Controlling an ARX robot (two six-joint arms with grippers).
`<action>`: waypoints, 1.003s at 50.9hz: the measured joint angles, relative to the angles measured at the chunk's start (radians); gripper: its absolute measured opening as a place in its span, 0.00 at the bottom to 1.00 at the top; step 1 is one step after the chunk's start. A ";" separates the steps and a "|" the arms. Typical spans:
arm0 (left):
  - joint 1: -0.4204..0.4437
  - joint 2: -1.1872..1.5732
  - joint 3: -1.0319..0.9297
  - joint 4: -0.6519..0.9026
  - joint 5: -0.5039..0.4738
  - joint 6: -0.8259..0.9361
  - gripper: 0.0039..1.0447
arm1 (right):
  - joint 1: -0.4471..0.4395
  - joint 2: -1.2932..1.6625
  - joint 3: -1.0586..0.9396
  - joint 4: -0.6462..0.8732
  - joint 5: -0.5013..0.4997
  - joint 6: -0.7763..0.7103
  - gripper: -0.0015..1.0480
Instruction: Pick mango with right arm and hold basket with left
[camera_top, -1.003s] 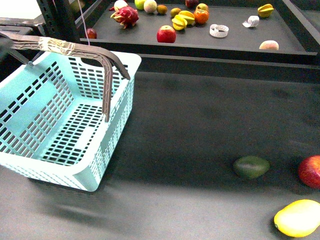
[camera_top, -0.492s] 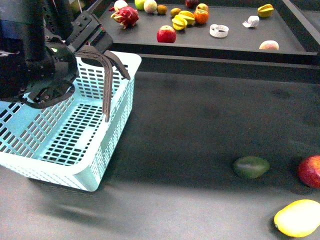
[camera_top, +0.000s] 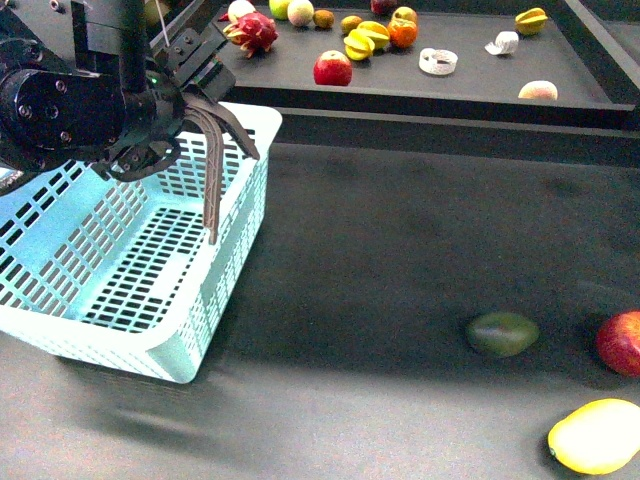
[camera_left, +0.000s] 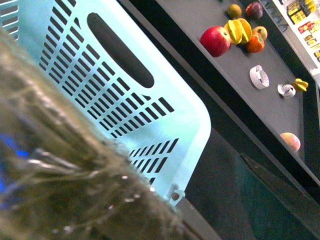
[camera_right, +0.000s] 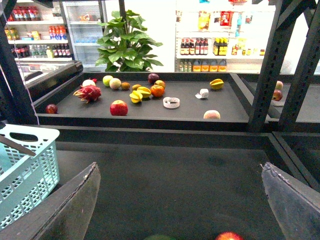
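The dark table (camera_top: 400, 250) carries everything. The light-turquoise basket (camera_top: 110, 270) sits at its left side, empty, its brown-grey handle (camera_top: 212, 180) raised. The left gripper (camera_top: 178, 105), black and bulky, is at the top of that handle above the basket's far rim. In the left wrist view the taped handle (camera_left: 60, 175) fills the near field as a blur, and whether the jaws are clamped on it cannot be told. In the right wrist view the right gripper (camera_right: 180, 167) has its two dark fingers (camera_right: 75, 205) spread wide, nothing between them, above bare tabletop. The mango (camera_top: 595, 436) lies at the near right corner of the table, well apart from the basket. A dark green fruit (camera_top: 502, 333) lies just beyond it to the left, and a red apple (camera_top: 622, 342) is at the right edge.
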 joint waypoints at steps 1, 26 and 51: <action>0.000 0.000 0.002 -0.002 -0.001 0.000 0.62 | 0.000 0.000 0.000 0.000 0.000 0.000 0.92; -0.039 -0.316 -0.402 0.076 0.253 0.178 0.21 | 0.000 0.000 0.000 0.000 0.000 0.000 0.92; -0.165 -0.740 -0.830 0.194 0.475 0.505 0.21 | 0.000 0.000 0.000 0.000 0.000 0.000 0.92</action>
